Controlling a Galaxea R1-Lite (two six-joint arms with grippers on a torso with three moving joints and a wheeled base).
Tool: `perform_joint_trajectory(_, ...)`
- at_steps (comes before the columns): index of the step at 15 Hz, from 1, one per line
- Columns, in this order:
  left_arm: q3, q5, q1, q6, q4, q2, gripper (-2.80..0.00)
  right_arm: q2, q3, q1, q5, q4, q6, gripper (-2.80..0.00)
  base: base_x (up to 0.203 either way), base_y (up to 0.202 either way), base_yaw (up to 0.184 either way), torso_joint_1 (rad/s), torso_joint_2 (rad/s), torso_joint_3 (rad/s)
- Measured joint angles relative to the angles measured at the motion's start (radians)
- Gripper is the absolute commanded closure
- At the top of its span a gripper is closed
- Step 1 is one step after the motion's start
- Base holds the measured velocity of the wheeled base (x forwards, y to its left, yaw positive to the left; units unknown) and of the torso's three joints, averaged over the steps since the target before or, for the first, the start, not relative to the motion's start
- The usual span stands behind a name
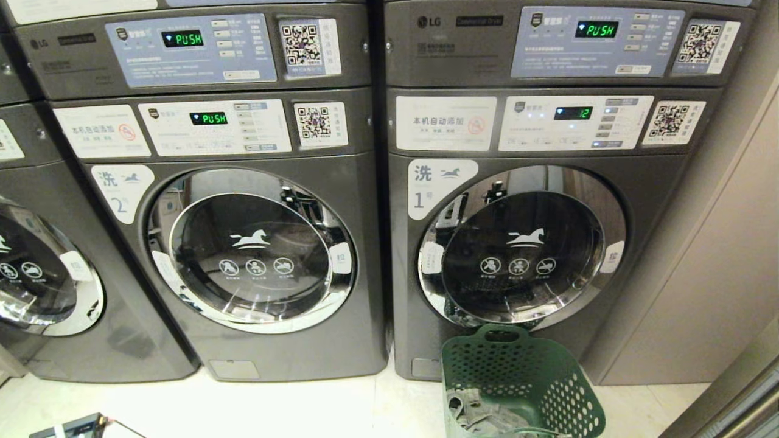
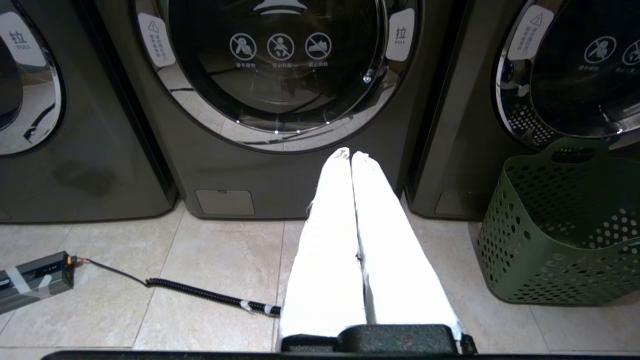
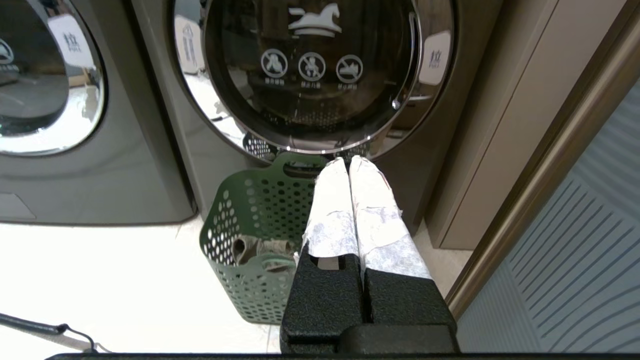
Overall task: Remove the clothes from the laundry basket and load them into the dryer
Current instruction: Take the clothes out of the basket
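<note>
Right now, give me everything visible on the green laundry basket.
The green laundry basket looks like plastic: walls perforated with round holes, a handle slot cut into the rim. It stands upright on the tiled floor, directly in front of the right-hand machine, below its closed round door. Crumpled grey clothes lie in its bottom. Neither gripper touches it; whether it touches the machine can't be told.
</note>
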Motion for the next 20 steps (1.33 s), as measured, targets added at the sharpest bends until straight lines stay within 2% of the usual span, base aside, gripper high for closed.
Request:
perform_joint_trajectory(8,0.000,0.000,0.000,0.000,0.001,0.000,0.00,0.000,0.000,0.000,0.001,0.001,-0.001,0.00,0.000,0.000,0.000,-0.073,0.42,0.349)
perform_joint_trajectory(20,0.000,0.000,0.000,0.000,0.000,0.000,0.00,0.000,0.000,0.000,0.000,0.000,-0.002,0.00,0.000,0.000,0.000,-0.001,0.03,0.024)
